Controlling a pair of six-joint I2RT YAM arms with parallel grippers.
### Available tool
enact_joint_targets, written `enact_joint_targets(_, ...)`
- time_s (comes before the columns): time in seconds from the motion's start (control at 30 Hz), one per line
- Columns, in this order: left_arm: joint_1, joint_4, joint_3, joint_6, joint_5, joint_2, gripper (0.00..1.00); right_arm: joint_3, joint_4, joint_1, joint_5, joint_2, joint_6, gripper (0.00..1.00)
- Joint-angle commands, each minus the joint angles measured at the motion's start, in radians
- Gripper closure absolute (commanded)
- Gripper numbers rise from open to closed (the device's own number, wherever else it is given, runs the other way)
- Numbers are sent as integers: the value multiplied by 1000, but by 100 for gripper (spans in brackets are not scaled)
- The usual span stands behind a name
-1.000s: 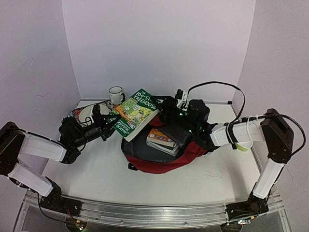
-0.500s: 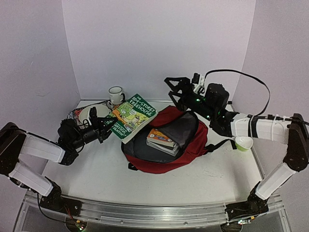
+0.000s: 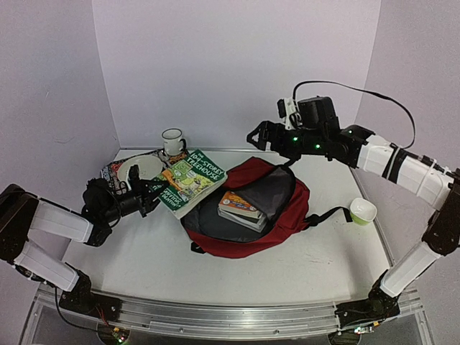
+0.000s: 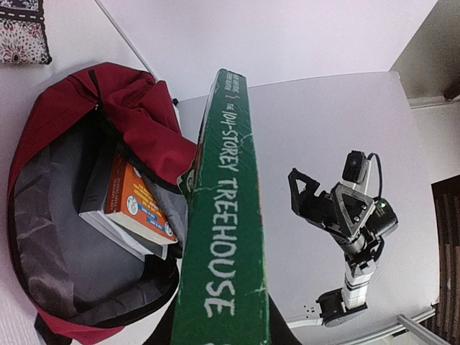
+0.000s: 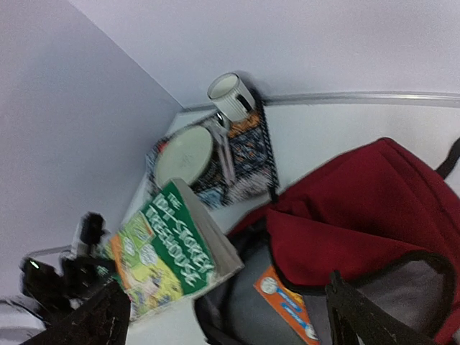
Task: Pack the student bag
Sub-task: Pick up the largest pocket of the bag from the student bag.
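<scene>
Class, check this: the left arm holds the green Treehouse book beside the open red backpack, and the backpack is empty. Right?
No. The red backpack is not empty: an orange-covered book lies on others inside, as the top external view shows. The left gripper does hold the green Treehouse book.

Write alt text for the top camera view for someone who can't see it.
The left gripper holds a green Treehouse book tilted at the left edge of an open dark red backpack, which contains a stack of books. The right gripper hangs open above the backpack's far side, and a white mug stands at the back.
</scene>
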Motion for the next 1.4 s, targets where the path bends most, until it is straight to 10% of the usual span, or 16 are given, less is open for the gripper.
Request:
enact_joint_targets(0.0,26,31,27,22,97,-42,100,139,-370,-1,72,96,-361,4)
enact_joint_targets(0.27,31,-103,13,72,136,-81,100,178,-539,130,362,228,-671,3)
enact_joint_targets(0.63,31,-144,1,81,182,-100,100,191,-520,202,465,349,-680,31)
enact_joint_targets(1.03,30,-164,-5,84,216,-126,100,222,-486,202,545,470,-650,37)
enact_joint_targets(1.37,12,-170,10,70,220,-144,100,237,-457,202,598,431,-665,96)
